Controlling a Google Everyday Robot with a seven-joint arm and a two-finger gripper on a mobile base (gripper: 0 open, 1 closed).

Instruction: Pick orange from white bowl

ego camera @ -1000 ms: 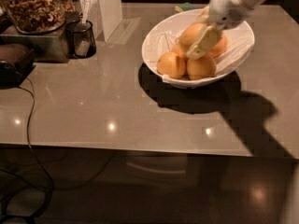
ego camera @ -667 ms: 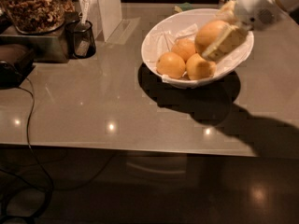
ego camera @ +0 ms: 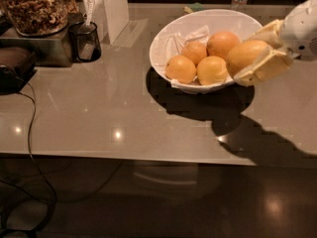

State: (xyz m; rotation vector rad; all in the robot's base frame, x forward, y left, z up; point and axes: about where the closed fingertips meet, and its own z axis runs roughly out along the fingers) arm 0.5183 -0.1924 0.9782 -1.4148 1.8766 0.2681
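Clamped on the orange point(ego camera: 246, 52) is the gripper point(ego camera: 246, 59), which is seen at the right edge of the camera view, with one pale finger pressed on top of the fruit and the other beneath it. A grey-brown counter point(ego camera: 99, 108) is spread across most of the view, and dark shadows of bowl and arm are cast on it. The white bowl point(ego camera: 161, 43) is set at the far middle of the counter; the orange is held over its right rim, partly outside it, and clear of the fruit inside. A glass jar point(ego camera: 34, 6) of brown bits is placed on a metal base point(ego camera: 37, 51) at the far left. A white upright box point(ego camera: 111, 9) is stood just beside it. A dark device point(ego camera: 14, 68) is seen at the left edge, with a cable point(ego camera: 30, 133) trailing off the counter's front. A small dark cup point(ego camera: 85, 42) is set between base and box. Four smaller orange fruits point(ego camera: 181, 68) are gathered in the bowl, touching one another.
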